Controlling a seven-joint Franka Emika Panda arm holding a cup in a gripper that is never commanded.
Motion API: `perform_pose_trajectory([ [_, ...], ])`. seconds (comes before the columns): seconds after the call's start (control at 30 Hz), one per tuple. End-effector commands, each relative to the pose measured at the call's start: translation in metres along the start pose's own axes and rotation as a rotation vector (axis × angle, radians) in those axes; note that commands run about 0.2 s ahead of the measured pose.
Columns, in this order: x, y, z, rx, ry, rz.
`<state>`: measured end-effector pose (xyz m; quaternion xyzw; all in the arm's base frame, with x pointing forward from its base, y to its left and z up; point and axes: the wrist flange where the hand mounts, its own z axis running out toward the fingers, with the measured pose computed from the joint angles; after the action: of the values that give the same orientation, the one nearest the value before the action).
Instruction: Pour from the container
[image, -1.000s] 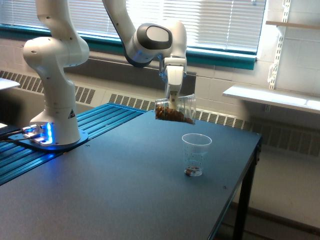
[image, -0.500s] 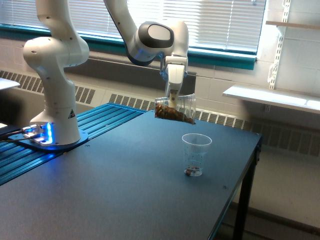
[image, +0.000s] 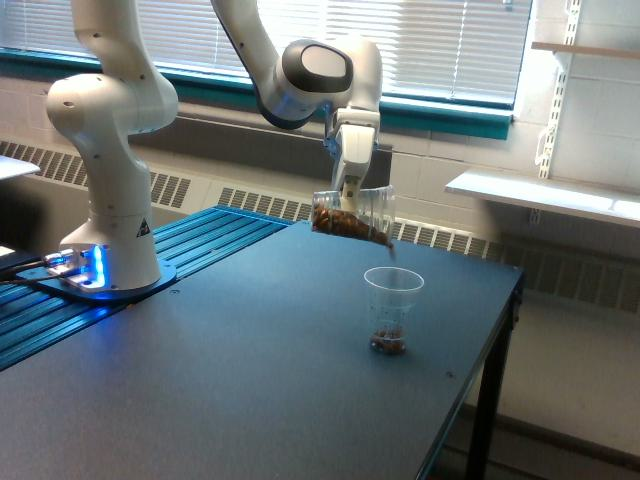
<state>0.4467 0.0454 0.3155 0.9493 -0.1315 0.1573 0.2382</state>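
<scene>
While the arm stays nearly still, its hand (image: 350, 196) grips the tilted container (image: 352, 218) above the cup (image: 392, 309).

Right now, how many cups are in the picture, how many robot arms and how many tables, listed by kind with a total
Clear plastic cups: 2, the container tipped in the gripper with brown granules inside, and the smaller cup standing on the table
Robot arms: 1, the white arm
Tables: 1, the dark table
Total: 4

Single exterior view, off arm, slightly raised, mid-range, looking across dark table (image: 250, 380) toward window wall; arm base (image: 105, 270) at view's left.
</scene>
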Motion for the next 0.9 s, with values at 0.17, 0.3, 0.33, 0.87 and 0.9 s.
perform_pose_trajectory([
  [0.17,-0.002,-0.003,-0.002,-0.013,-0.004,-0.024],
  [0.3,0.002,0.001,-0.004,-0.018,-0.008,-0.023],
  [0.33,0.002,0.002,-0.004,-0.019,-0.008,-0.023],
  [0.87,0.009,0.004,-0.007,-0.026,-0.016,-0.033],
  [0.9,0.009,0.004,-0.007,-0.028,-0.016,-0.034],
])
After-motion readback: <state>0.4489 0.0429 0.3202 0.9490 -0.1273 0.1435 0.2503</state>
